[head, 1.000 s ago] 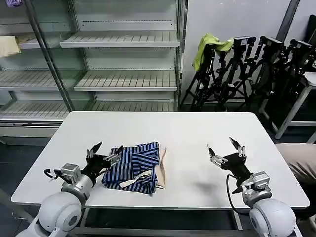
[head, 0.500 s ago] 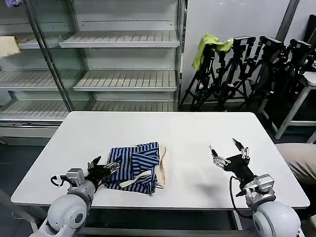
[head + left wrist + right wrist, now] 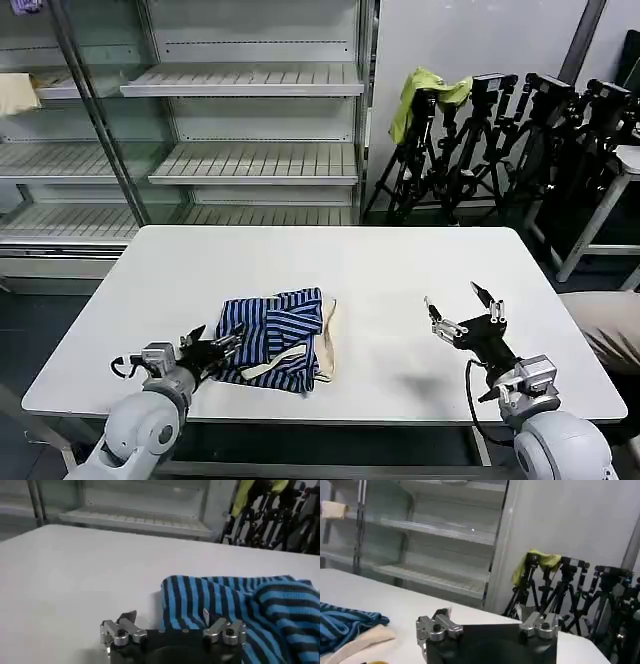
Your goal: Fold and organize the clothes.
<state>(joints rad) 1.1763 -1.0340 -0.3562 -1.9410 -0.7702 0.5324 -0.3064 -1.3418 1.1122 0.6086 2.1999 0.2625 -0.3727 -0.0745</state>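
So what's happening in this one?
A two-armed robot is folding a striped shirt, which lies bunched on the white table. The left gripper is open at the shirt's near-left edge, holding nothing. The right gripper hovers open above the table, well clear of the shirt.
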